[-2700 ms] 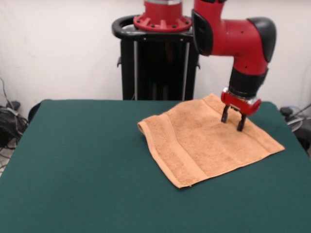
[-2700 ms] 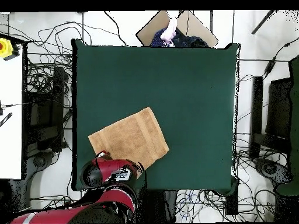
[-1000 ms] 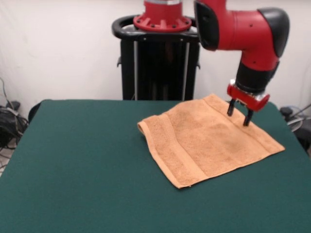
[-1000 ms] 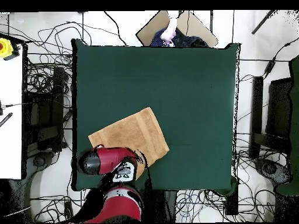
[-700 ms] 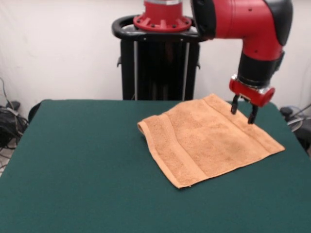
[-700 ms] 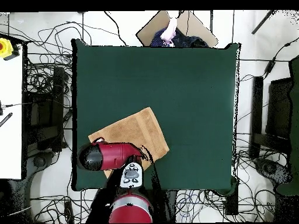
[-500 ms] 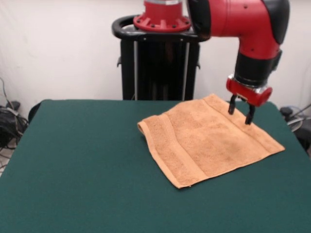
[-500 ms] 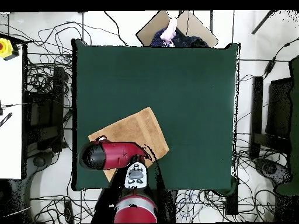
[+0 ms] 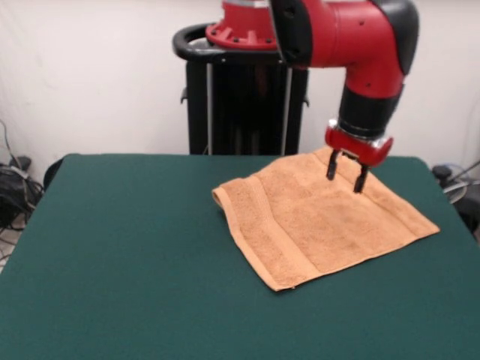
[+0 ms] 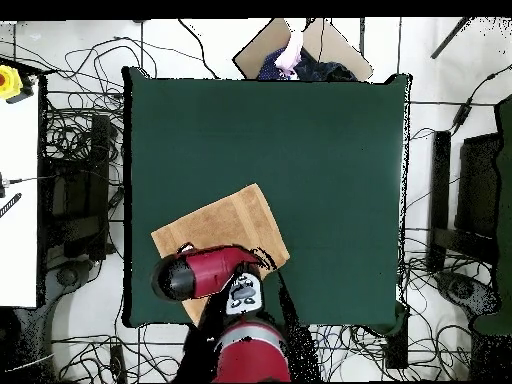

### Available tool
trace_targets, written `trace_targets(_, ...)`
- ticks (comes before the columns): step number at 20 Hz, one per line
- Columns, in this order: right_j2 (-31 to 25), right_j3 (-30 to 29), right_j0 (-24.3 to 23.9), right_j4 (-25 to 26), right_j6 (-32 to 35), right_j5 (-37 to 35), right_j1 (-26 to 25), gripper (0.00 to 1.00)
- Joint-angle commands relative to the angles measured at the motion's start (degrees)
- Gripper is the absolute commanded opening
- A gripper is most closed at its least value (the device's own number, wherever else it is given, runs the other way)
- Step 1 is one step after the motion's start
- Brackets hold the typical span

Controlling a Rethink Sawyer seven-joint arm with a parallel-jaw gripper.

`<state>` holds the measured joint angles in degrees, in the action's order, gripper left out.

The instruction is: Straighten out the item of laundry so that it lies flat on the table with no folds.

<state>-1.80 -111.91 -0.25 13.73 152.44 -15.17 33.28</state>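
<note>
A: Where's the towel [image 9: 319,221] rn?

B: On the tabletop [image 9: 127,262], right half in my front cam, toward the far edge. Far corner nearly at the tabletop's back edge. One edge on its left side looks doubled under.

A: And overhead?

B: Flipped: towel [image 10: 225,232] sits lower left, near the tabletop [image 10: 320,160] edge closest to the base. The arm covers its lower part.

A: Gripper?

B: Gripper [image 9: 346,177] is over the towel's far right part, jaws apart, pointing down. I can't tell if the tips touch the cloth.
</note>
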Motion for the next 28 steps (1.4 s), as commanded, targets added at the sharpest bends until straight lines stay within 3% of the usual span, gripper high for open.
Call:
trace_targets(1, -10.18, -0.86, -5.37, 11.76, -12.65, 3.9, -2.16, 1.0)
trace_targets(5, -12.82, -1.2, -5.93, 18.48, -10.87, 7.37, -2.86, 1.0)
trace_targets(11, -13.21, 1.47, -3.68, 29.36, -5.47, 23.84, -5.85, 1.0)
trace_targets(14, -13.9, 1.85, -3.01, 33.06, -4.71, 27.77, -6.09, 1.0)
trace_targets(23, -18.02, 3.23, -5.42, 39.57, -5.17, 21.23, -9.66, 1.0)
trace_targets(28, -16.49, 4.09, -4.85, 40.29, -5.32, 18.54, -8.94, 1.0)
